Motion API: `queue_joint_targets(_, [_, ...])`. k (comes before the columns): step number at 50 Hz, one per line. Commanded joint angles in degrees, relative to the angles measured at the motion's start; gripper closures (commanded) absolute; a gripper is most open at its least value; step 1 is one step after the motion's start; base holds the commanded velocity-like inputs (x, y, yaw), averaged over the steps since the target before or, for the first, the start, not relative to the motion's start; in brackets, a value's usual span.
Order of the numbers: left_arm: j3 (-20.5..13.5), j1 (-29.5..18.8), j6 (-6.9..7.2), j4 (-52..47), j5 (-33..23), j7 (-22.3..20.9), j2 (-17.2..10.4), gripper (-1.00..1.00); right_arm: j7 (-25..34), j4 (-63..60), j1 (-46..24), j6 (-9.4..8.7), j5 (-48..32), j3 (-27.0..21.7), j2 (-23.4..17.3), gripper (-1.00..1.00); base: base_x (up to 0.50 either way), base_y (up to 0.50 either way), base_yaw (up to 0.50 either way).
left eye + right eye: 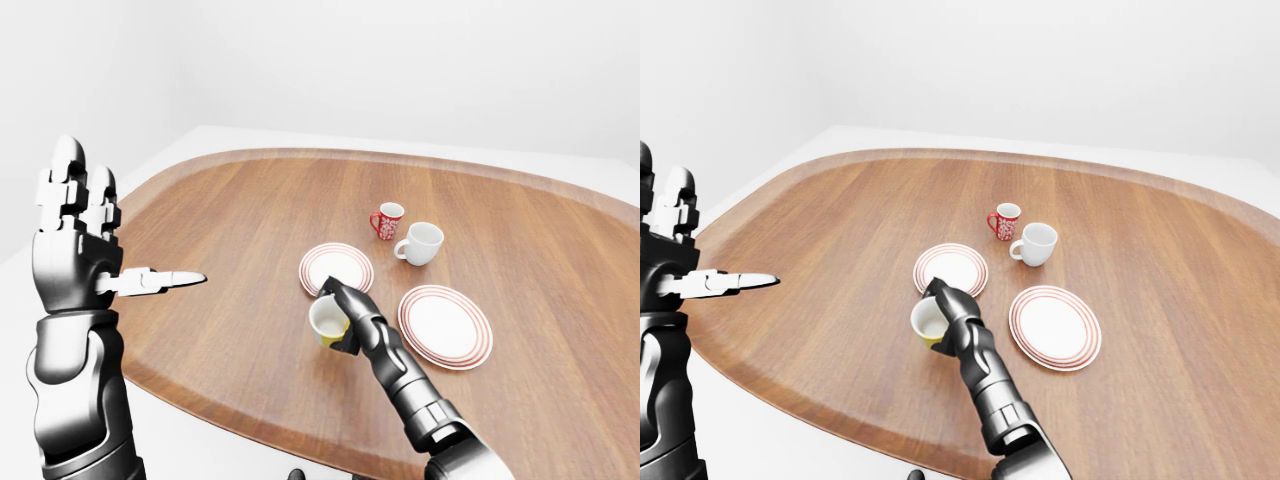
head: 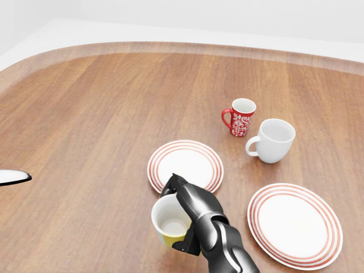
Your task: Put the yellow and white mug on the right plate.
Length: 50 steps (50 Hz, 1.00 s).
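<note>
White walls surround the oval wooden table. Right hand grips the yellow and white mug, left of the empty red-ringed right plate; placing remains. Left hand is open.

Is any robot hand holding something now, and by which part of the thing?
The right robot hand holds the yellow and white ceramic mug, its fingers closed round the mug's right side. The left robot hand is open and holds nothing.

Red mug beside white mug, left plate, wood table.
</note>
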State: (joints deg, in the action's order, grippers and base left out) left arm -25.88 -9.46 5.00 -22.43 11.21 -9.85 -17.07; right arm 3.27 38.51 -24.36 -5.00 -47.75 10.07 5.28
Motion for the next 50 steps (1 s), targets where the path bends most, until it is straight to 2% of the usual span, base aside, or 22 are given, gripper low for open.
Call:
queue_joint_targets(1, [0.0, 0.0, 0.0, 0.0, 0.0, 0.0, 0.0, -1.0, -0.1, -0.5, -0.1, 0.0, -0.8, 0.0, 0.0, 1.0, 0.0, 0.0, 0.0])
queue_joint_targets(11, [0.0, 0.0, 0.0, 0.0, 0.0, 0.0, 0.0, -1.0, -0.1, -0.5, -0.1, 0.0, -0.8, 0.0, 0.0, 1.0, 0.0, 0.0, 0.0])
queue_joint_targets(12, [0.1, 0.1, 0.0, -0.3, -0.2, 0.1, 0.0, -1.0, 2.6, 1.7, -6.5, 0.0, 3.8, -8.2, -8.1, 1.0, 0.0, 0.0, 0.0])
queue_joint_targets(13, [0.6, 0.3, 0.0, 0.7, -0.7, -0.1, 0.3, -1.0, -0.4, 13.9, -11.9, 0.41, 8.1, -14.1, -17.1, 1.0, 0.0, 0.0, 0.0])
queue_joint_targets(14, [0.6, 0.3, 0.0, 0.8, -0.8, -0.1, 0.3, -1.0, -1.4, 16.5, -13.0, 1.41, 9.2, -13.7, -18.1, 1.0, 0.0, 0.0, 0.0])
queue_joint_targets(25, [0.5, 0.3, 0.0, 0.7, -0.9, -0.3, 0.4, -1.0, -2.3, 17.9, -13.5, 1.53, 11.8, -11.9, -19.3, 1.0, 0.0, 0.0, 0.0])
queue_joint_targets(27, [0.5, 0.3, 0.0, 0.5, -0.9, -0.3, 0.4, -1.0, -2.8, 18.9, -13.6, 2.13, 12.0, -11.7, -19.5, 1.0, 0.0, 0.0, 0.0])
queue_joint_targets(45, [0.5, 0.3, 0.0, 0.5, -1.0, -0.3, 0.4, -1.0, -3.2, 21.0, -14.5, 2.81, 13.2, -11.8, -20.8, 1.0, 0.0, 0.0, 0.0])
queue_joint_targets(47, [0.6, 0.3, 0.0, 0.8, -1.1, -0.3, 0.5, -1.0, -4.2, 24.8, -15.9, 4.2, 13.7, -12.5, -22.0, 1.0, 0.0, 0.0, 0.0])
queue_joint_targets(50, [0.7, 0.3, 0.0, 0.5, -1.1, -0.3, 0.5, -1.0, -4.5, 25.7, -16.3, 4.61, 14.0, -12.4, -22.3, 1.0, 0.0, 0.0, 0.0])
